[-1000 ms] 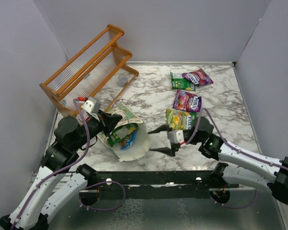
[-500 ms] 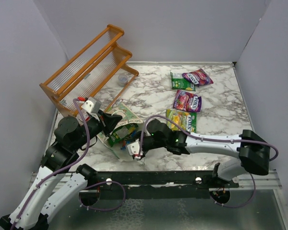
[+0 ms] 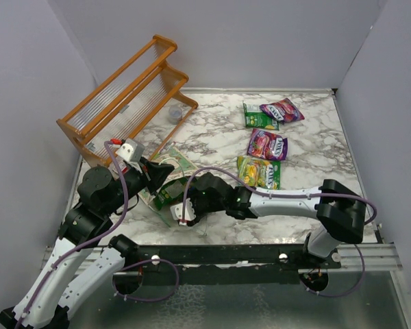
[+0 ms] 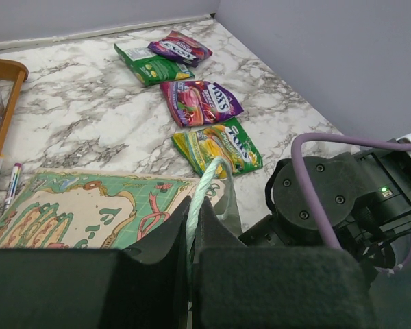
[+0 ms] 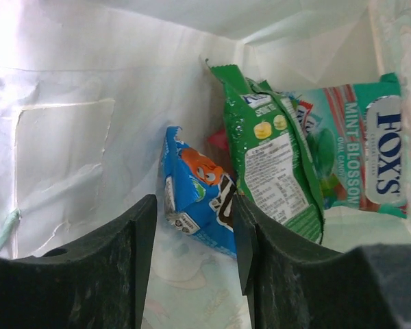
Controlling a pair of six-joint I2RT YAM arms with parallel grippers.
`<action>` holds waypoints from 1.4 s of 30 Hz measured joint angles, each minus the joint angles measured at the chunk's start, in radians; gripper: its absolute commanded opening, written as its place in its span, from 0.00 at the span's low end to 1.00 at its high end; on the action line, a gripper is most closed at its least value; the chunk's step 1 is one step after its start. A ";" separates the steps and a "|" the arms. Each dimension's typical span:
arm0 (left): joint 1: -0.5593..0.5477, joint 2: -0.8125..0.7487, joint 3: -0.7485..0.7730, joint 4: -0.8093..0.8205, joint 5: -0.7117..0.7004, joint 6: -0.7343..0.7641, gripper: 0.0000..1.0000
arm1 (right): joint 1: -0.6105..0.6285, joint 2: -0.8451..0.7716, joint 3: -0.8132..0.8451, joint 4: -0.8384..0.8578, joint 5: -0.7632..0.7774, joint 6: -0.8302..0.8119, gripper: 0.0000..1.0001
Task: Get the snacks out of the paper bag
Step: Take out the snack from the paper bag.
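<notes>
1. Left pincer [image 4: 192, 209]: fingers together, clamped on the white string handle [image 4: 207, 179] of the paper bag [image 4: 89, 212]. The bag lies on its side on the marble surface [image 4: 89, 116], pale-green printed panel up, mouth toward the right arm
2. Right pincer [image 5: 192, 205]: inside the bag mouth, fingers apart, flanking a blue packet [image 5: 198, 192] with an orange cartoon face; brand lettering only partly shown, not readable
3. Green packet [image 5: 270, 161]: just beside the blue one, panel of small print facing out, too fine to read
4. Teal packet [image 5: 359, 147]: behind the green one, reads "FOX'S MINT BLOSSOM"
5. Red scrap [image 5: 218, 142]: between blue and green, mostly hidden
6. Outside the bag, on the surface: yellow-green packet [image 4: 218, 147] marked "FOX'S"; beyond it a purple-pink packet [image 4: 200, 101], same brand; farther, a green packet [image 4: 149, 66] overlapped by a dark purple packet [image 4: 180, 48], lettering illegible
7. Orange wooden rack [image 3: 123, 103]: far left
</notes>
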 measured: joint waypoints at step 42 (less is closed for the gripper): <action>0.000 0.000 0.000 -0.002 -0.041 0.018 0.00 | 0.026 -0.704 -0.188 0.318 0.143 0.373 0.01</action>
